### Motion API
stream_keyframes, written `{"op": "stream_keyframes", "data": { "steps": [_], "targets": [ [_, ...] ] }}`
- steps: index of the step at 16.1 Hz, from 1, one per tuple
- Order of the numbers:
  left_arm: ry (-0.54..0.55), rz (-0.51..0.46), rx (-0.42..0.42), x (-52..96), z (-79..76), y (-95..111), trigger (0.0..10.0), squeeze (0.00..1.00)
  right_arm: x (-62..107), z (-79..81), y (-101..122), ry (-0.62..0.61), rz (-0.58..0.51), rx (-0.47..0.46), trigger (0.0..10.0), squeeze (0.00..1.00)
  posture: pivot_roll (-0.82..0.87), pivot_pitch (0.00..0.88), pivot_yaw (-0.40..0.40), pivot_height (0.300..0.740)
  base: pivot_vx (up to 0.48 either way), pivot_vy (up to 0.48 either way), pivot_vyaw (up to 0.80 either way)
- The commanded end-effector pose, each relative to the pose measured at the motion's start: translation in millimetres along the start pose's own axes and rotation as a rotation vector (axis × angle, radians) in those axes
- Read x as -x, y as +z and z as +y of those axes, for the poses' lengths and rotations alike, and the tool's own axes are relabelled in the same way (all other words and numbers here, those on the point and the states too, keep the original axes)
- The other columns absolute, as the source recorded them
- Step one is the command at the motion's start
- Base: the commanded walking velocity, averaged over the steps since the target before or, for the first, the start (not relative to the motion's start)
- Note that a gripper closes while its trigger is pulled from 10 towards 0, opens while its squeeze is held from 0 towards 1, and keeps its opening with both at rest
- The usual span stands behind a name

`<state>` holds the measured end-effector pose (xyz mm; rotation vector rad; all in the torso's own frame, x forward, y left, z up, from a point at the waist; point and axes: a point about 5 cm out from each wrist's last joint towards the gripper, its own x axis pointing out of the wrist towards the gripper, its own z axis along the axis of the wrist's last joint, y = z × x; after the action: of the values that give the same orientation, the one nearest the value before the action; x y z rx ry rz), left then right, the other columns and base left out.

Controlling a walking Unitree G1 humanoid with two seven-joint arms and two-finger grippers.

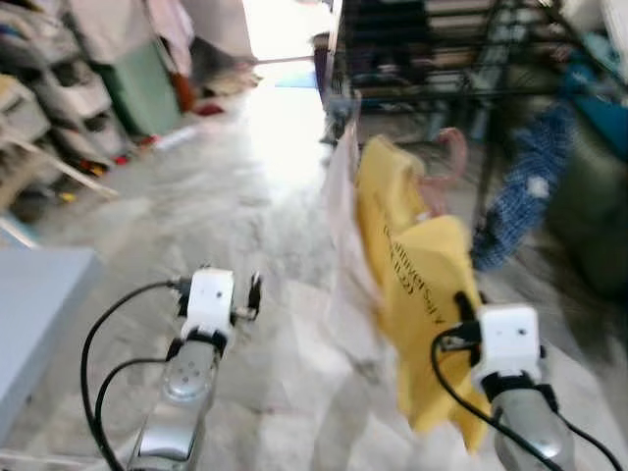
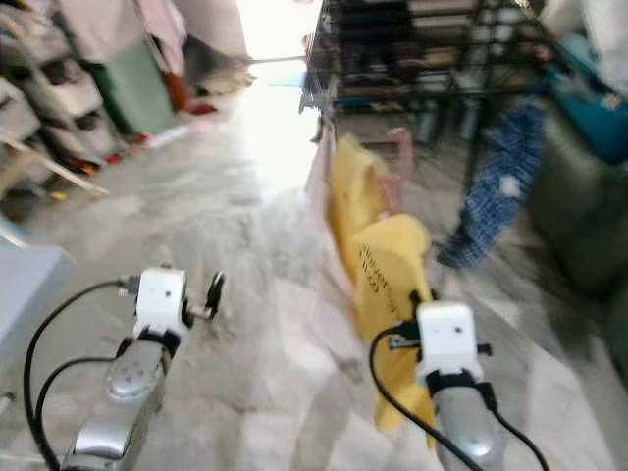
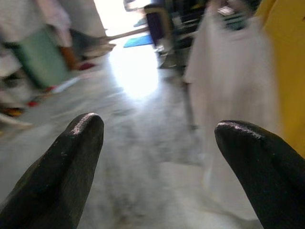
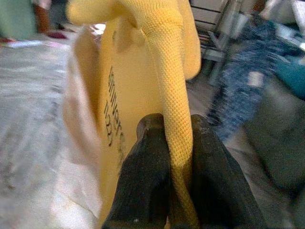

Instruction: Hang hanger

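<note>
The right hand (image 4: 167, 143) pinches a fold of the yellow shirt (image 1: 417, 285), which hangs lengthwise toward the floor (image 1: 265, 245), while the left hand (image 3: 157, 143) gapes empty.

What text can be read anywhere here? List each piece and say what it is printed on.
Dark lettering runs along the yellow shirt, which the right claw pinches by a fold: too blurred to read, though the end of one line looks like digits, perhaps "1220".
Nothing else carries readable text: the white garment beside the yellow shirt and the blue checked garment on the dark rack show no lettering.
</note>
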<state>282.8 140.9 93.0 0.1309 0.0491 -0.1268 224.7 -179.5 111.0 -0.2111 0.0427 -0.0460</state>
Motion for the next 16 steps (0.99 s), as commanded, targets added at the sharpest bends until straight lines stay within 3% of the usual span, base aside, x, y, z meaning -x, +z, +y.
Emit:
{"op": "stream_keyframes", "data": {
  "steps": [1, 5, 11, 16],
  "targets": [
    [-0.013, -0.002, 0.03, 3.9, 4.6, -1.2, 10.0, 0.0, -1.3, 4.4, 12.2, 0.005, -0.054, -0.025, 10.0, 0.0, -0.14, 0.087, 0.084, 0.74, 0.0, 0.0, 0.0],
    [-0.064, -0.025, 0.082, 4.0, 1.9, 3.3, 10.0, 0.0, 2.2, 3.6, 6.7, 0.004, -0.028, -0.026, 10.0, 0.0, -0.15, 0.088, 0.082, 0.74, 0.0, 0.0, 0.0],
    [-0.095, -0.023, 0.097, 5.4, -1.0, 1.8, 10.0, 0.0, 0.1, 4.3, 7.7, 0.017, -0.033, -0.001, 10.0, 0.0, -0.15, 0.087, 0.077, 0.74, 0.0, -0.279, 0.0],
    [-0.099, -0.019, 0.096, 5.6, -1.6, 0.6, 10.0, 0.0, -3.2, 7.3, 8.9, 0.041, -0.04, 0.004, 10.0, 0.0, -0.14, 0.083, 0.074, 0.74, 0.0, -0.281, 0.73]
  ]
}}
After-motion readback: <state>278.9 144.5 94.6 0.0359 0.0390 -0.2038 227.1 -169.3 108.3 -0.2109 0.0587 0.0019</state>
